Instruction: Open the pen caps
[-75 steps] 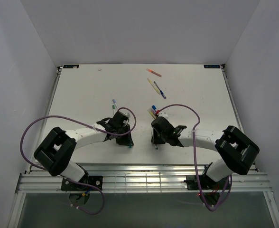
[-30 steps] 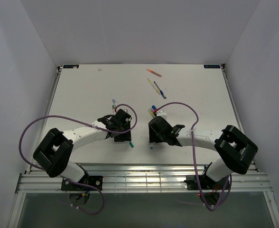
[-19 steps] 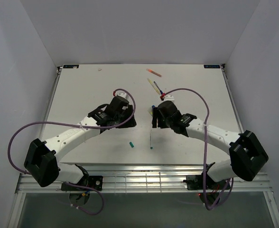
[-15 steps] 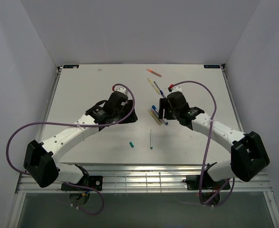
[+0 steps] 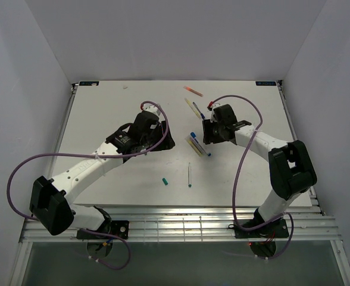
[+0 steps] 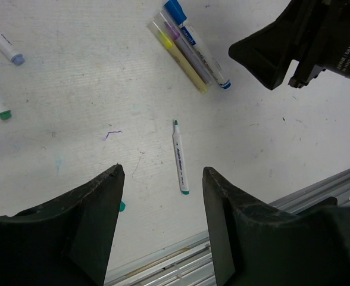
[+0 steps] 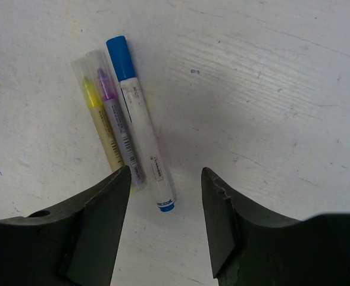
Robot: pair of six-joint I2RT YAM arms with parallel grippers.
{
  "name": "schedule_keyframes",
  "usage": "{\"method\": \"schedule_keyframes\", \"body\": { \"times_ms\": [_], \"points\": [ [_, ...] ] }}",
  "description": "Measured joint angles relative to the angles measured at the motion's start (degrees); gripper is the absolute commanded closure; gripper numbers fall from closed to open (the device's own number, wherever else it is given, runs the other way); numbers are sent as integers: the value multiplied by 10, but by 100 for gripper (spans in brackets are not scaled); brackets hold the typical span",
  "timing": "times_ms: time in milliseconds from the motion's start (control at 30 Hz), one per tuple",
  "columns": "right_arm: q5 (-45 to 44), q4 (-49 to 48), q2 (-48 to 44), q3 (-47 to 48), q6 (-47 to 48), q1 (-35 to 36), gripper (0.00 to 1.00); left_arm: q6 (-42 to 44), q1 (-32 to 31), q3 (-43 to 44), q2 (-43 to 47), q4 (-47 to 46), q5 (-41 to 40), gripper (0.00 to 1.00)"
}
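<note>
Right gripper [image 7: 165,173]: is hovering with fingers spread and empty, straddling the near end of the blue-capped pen [image 7: 140,143], likely lining up a hold on its barrel.
Blue cap [image 7: 121,58]: is sitting on that pen's far end, not yet pulled off.
Neighbouring pens: a purple pen [image 7: 116,122] and a yellow pen [image 7: 103,128] are lying side by side against it, crowding the grasp.
Left gripper [image 6: 163,171]: is hanging spread and empty above the uncapped teal pen [image 6: 179,158], probably waiting to take a cap end.
Teal cap [image 6: 122,207]: is lying loose on the counter [image 6: 74,71], just beside the left finger.
</note>
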State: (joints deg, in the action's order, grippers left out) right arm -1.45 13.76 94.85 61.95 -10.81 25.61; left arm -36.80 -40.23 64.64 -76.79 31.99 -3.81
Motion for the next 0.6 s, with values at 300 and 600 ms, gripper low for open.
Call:
{"method": "schedule_keyframes", "body": {
  "times_ms": [300, 600],
  "points": [
    [43, -6, 39, 4, 24, 0, 50, -1, 3, -25, 1, -30, 14, 33],
    [55, -21, 53, 4, 25, 0, 53, -1, 4, -37, 1, -49, 28, 34]
  ]
}}
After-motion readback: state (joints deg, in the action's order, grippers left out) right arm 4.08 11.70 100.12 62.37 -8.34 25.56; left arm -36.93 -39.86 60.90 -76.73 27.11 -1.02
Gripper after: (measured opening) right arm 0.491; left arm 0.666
